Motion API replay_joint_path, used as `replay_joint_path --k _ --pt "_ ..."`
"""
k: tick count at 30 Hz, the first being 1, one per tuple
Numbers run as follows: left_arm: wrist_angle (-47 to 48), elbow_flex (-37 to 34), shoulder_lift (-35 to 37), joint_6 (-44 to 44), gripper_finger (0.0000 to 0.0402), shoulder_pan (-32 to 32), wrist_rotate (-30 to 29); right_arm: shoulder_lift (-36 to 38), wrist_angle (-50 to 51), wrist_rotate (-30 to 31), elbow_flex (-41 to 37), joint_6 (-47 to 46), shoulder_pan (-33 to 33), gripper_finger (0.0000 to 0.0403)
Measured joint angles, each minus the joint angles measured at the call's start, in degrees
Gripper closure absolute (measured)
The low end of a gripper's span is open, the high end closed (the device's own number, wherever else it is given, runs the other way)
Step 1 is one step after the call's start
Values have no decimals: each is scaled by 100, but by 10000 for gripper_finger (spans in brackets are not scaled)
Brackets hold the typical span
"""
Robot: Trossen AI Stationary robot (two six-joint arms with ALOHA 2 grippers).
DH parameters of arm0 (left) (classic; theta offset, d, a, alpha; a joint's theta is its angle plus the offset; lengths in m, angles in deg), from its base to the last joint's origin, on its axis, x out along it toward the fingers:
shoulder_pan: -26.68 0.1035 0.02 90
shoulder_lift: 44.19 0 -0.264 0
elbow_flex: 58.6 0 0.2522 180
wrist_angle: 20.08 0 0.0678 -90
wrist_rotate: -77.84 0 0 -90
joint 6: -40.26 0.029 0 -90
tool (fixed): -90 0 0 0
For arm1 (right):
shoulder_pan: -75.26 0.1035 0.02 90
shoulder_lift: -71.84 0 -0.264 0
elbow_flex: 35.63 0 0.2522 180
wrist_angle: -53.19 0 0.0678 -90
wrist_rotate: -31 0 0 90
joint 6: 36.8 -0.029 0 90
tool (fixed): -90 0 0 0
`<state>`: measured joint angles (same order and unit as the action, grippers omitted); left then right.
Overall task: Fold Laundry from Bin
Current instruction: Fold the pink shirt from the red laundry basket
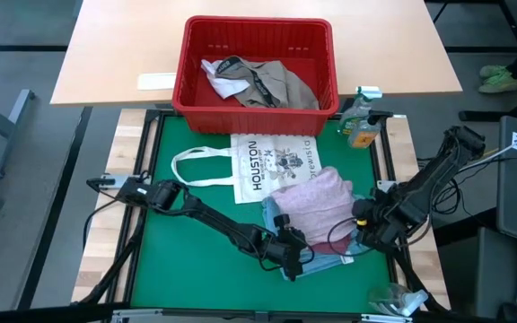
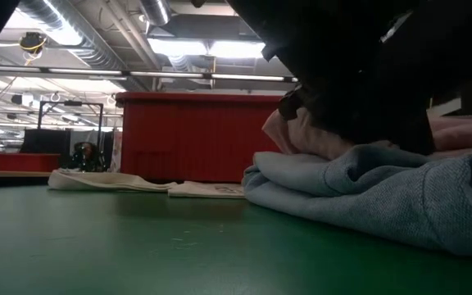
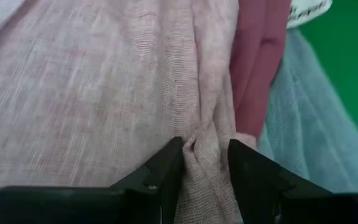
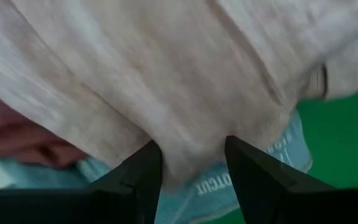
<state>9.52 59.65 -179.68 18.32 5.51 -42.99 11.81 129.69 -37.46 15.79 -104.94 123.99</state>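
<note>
**Both grippers are part open at the pink garment on the mat**

Left gripper (image 3: 205,180) and right gripper (image 4: 193,171) each stand part open at the pale pink garment (image 1: 317,209), one at each near corner. It lies on the green mat (image 1: 196,260), atop a light blue piece (image 2: 383,192) and a maroon one (image 3: 258,62). Beyond the white tote bag (image 1: 263,166), the red bin (image 1: 257,65) holds khaki-grey and white laundry (image 1: 263,82).

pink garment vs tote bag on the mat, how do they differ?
The pink garment is bunched and thick, piled on the light blue garment; the tote bag lies flat on the green mat. The pink garment is plain; the tote bag is white with print and handles. Both grippers, left gripper and right gripper, are part open at the pink garment; the tote bag is untouched. Both are soft cloth.
</note>
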Motion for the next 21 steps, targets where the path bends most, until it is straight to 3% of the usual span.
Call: replay_joint_path --k 11,16,21 --pt "73 0 -4 -24 276 -24 35 0 -123 -286 -303 -220 0 228" --pt "345 196 116 -25 276 -64 96 31 89 -521 -11 -197 0 228" --pt "816 879 137 -53 276 -164 363 40 804 -601 559 -190 0 228"
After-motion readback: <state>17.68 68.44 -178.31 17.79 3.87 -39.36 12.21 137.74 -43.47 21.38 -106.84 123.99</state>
